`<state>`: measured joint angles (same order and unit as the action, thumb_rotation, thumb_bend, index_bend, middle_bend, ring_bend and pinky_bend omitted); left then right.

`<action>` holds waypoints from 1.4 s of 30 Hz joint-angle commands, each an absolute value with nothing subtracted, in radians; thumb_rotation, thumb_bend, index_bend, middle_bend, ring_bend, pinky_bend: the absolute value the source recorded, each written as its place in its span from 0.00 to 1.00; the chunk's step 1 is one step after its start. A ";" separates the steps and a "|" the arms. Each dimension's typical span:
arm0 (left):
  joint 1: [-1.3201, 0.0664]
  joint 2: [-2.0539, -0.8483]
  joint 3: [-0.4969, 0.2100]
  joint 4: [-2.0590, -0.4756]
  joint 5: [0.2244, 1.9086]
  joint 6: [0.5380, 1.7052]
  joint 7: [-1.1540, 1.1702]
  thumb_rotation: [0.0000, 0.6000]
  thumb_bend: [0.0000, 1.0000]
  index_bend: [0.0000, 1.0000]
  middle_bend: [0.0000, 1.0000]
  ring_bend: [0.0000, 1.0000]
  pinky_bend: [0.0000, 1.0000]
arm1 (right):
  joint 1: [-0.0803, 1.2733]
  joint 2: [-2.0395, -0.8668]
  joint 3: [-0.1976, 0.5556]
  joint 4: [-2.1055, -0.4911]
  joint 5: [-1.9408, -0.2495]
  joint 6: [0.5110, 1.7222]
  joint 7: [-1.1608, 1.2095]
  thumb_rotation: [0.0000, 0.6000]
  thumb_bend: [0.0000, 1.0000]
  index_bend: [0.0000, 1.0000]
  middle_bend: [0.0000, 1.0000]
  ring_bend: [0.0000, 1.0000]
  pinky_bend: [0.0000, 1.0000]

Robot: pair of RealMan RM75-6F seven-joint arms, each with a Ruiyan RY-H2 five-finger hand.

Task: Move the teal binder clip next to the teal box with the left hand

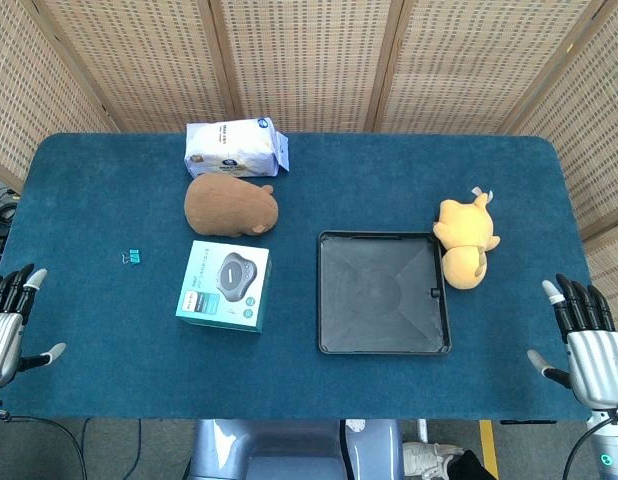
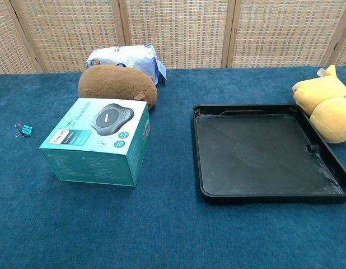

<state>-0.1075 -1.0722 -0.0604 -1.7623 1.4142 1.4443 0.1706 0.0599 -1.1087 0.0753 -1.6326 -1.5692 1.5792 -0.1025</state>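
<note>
A small teal binder clip (image 1: 131, 258) lies on the blue table, left of the teal box (image 1: 224, 286); the chest view shows the clip (image 2: 24, 130) at the far left and the box (image 2: 97, 140) in front of a brown plush. My left hand (image 1: 9, 318) hovers at the table's near left edge, fingers spread, holding nothing, well short of the clip. My right hand (image 1: 586, 338) waits at the near right edge, fingers apart and empty. Neither hand appears in the chest view.
A brown plush (image 1: 231, 207) lies just behind the box, with a white packet (image 1: 236, 148) beyond it. A black tray (image 1: 382, 292) sits in the middle right, and a yellow plush (image 1: 466, 240) rests at its far right corner.
</note>
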 commanded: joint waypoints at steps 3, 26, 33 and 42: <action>-0.112 -1.073 -0.061 -1.760 1.408 1.435 0.173 1.00 0.06 0.00 0.00 0.00 0.00 | 0.060 -1.107 0.077 -1.633 -1.566 1.578 -0.100 1.00 0.00 0.00 0.00 0.00 0.00; -0.564 -1.353 -0.244 -1.167 1.073 0.762 0.059 1.00 0.18 0.25 0.00 0.00 0.00 | 0.090 -1.163 0.100 -1.587 -1.494 1.512 -0.174 1.00 0.00 0.00 0.00 0.00 0.00; -0.641 -1.492 -0.245 -0.972 1.049 0.708 0.067 1.00 0.23 0.35 0.00 0.00 0.00 | 0.097 -1.173 0.103 -1.571 -1.482 1.498 -0.173 1.00 0.00 0.00 0.00 0.00 0.00; -0.683 -1.560 -0.239 -0.876 0.984 0.618 0.085 1.00 0.25 0.40 0.00 0.00 0.00 | 0.100 -1.169 0.108 -1.565 -1.463 1.487 -0.157 1.00 0.00 0.00 0.00 0.00 0.00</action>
<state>-0.6758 -1.5522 -0.2381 -0.8871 1.0005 0.6342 0.0790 0.0995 -1.1691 0.1080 -1.5648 -1.4631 1.4876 -0.1571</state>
